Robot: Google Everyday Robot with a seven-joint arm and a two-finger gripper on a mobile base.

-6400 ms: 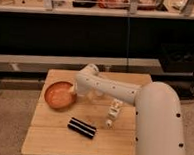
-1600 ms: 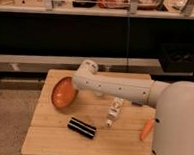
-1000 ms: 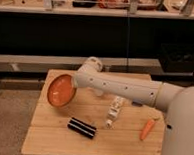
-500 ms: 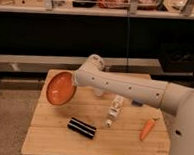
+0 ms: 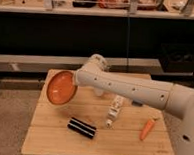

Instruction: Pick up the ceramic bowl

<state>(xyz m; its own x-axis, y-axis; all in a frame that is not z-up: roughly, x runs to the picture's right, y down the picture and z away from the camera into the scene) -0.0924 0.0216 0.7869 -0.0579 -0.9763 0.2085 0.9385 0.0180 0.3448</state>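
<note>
The ceramic bowl (image 5: 61,87) is round, orange and glossy inside. It is tilted on edge with its inside facing the camera, lifted above the left part of the wooden table (image 5: 51,139). My gripper (image 5: 76,81) is at the end of the white arm (image 5: 134,89), which reaches in from the right. It is shut on the bowl's right rim. The arm's end hides most of the gripper.
A black striped block (image 5: 82,128) lies near the table's front. A white bottle (image 5: 114,110) lies on its side in the middle. A small orange carrot (image 5: 147,128) lies at the right. Dark shelves (image 5: 95,11) with clutter stand behind the table.
The bowl has come off the table, tipped on edge and risen a little. The arm has lifted and drawn back to the right, uncovering the carrot.
</note>
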